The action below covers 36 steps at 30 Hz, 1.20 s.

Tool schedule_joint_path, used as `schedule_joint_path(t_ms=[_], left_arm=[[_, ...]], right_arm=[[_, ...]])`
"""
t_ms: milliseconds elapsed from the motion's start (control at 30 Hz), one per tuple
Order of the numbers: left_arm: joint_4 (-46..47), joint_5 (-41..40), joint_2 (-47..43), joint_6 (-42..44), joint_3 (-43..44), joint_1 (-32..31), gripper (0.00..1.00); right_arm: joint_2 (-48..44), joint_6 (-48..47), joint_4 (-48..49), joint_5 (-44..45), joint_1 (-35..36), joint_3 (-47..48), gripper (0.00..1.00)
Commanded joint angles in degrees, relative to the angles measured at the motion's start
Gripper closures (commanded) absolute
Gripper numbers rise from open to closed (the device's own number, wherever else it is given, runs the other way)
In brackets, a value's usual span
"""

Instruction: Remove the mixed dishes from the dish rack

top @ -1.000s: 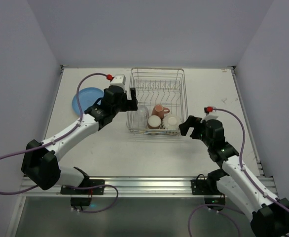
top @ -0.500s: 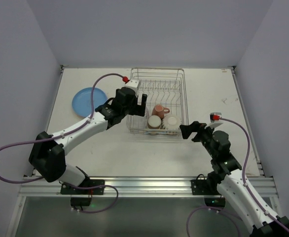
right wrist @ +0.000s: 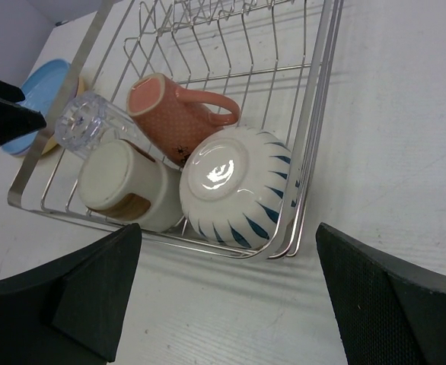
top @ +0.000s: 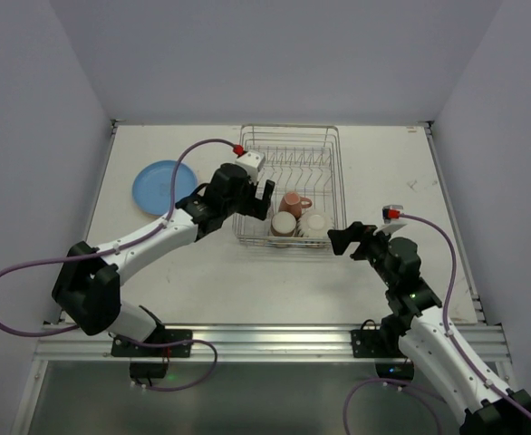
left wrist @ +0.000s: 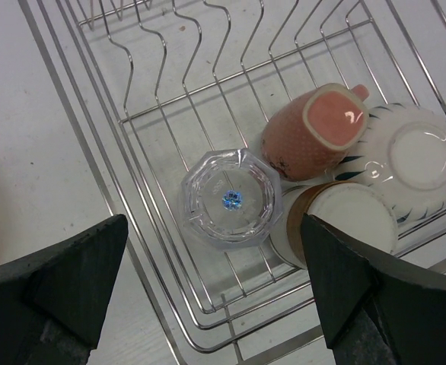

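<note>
Spread wide, the left tool point(left wrist: 211, 228) hovers over the upturned glass tumbler point(left wrist: 228, 199) in the dish rack point(top: 293, 149), seemingly to grasp it.

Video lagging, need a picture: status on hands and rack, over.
Both open, empty: left hand over glass in rack, right hand near bowl. Two cups racked; blue plate on table. Nothing blocking.

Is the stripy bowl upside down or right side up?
Upside down: the bowl shows its round foot ring facing up, resting inside the dish rack.
</note>
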Motion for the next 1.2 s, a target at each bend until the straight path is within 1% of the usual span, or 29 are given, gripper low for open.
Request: schedule_joint_path(t_ms=[0, 133, 600, 1000, 1167], left_arm=[[4.09, 3.8, -0.51, 2.33, -0.11, 0.0, 0.0], [4.18, 5.48, 0.63, 2.95, 0.42, 0.0, 0.0], [3.56, 5.65, 4.93, 3.92, 2.62, 0.0, 0.0], [4.35, 3.72, 8.89, 3.57, 3.23, 0.0, 0.0], [4.18, 3.1, 8.81, 3.22, 3.32, 0.0, 0.06]], right_arm=[[0.57, 0.36, 2.8, -0.88, 0.01, 0.99, 0.01], [0.66, 0.36, 2.89, -0.96, 0.01, 0.99, 0.01], [1.01, 0.27, 2.98, -1.05, 0.01, 1.08, 0.01], [1.71, 0.27, 2.98, -1.05, 0.01, 1.25, 0.01], [1.8, 0.27, 2.98, -1.05, 0.01, 1.25, 0.01]])
